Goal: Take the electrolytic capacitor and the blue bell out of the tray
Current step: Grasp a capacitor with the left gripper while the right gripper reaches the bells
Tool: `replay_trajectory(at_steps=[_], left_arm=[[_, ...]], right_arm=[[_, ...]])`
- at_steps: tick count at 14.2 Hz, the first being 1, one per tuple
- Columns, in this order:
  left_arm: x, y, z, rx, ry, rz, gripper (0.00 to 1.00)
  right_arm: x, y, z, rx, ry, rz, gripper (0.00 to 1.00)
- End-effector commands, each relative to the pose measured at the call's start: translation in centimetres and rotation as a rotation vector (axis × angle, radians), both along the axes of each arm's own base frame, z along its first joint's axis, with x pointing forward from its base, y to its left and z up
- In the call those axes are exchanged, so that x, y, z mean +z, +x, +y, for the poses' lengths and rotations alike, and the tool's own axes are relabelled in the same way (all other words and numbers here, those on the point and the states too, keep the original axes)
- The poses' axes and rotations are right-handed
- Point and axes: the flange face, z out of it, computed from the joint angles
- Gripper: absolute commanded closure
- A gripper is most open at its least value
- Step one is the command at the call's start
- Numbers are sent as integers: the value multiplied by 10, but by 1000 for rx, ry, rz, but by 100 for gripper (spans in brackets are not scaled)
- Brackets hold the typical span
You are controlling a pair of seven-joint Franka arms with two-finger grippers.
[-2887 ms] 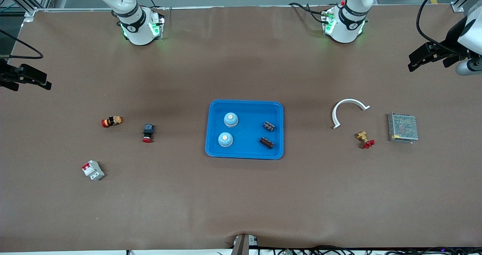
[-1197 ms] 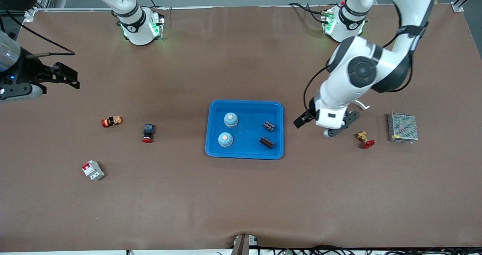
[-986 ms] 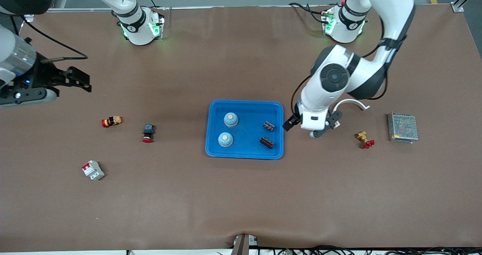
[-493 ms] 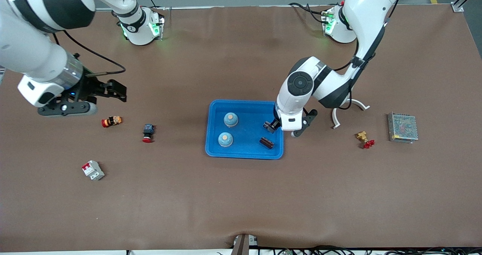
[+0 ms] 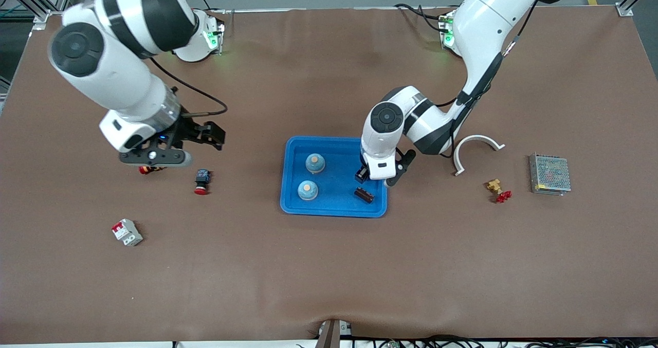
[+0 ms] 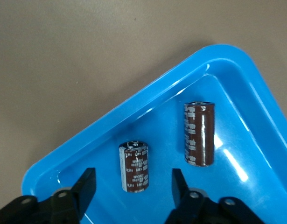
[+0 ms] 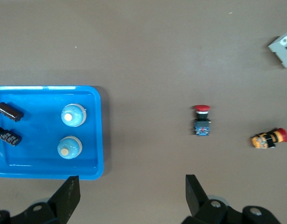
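A blue tray (image 5: pixel 334 206) sits mid-table. It holds two light-blue bells (image 5: pixel 315 163) (image 5: pixel 307 189) and two dark brown capacitors. One capacitor (image 5: pixel 364 195) shows in the front view; my left hand covers the other. My left gripper (image 5: pixel 378 176) is open over the tray's capacitor end. In the left wrist view its open fingers (image 6: pixel 133 186) straddle the shorter capacitor (image 6: pixel 134 166), with the longer one (image 6: pixel 199 134) beside it. My right gripper (image 5: pixel 209 136) (image 7: pixel 131 193) is open and empty over bare table toward the right arm's end of the tray (image 7: pixel 50 130).
A red button switch (image 5: pixel 201 181), an orange part (image 5: pixel 149 170) partly under my right hand and a red-white breaker (image 5: pixel 127 232) lie toward the right arm's end. A white curved piece (image 5: pixel 475 141), a brass valve (image 5: pixel 498 189) and a mesh box (image 5: pixel 550 174) lie toward the left arm's end.
Both arms swung in from the table's ends. The left gripper came over the tray's capacitors. The right gripper came over the table near the button switch. The objects have not moved.
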Motion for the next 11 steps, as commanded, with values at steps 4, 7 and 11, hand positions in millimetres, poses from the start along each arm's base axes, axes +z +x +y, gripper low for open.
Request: replay_trajectory(at_steps=[4,7,11], left_arm=[[-19,1,-8,21,1,-3,36],[-26,0,-9,21,-10,-1,40],[-33,-1,-8,22,-7,8,64]], right_arm=[[-26,-2,35,-66,-2,5,0],[-42,-4,56,-75,-3,3,0],[-63,-7,81,-65,-5,0,0]])
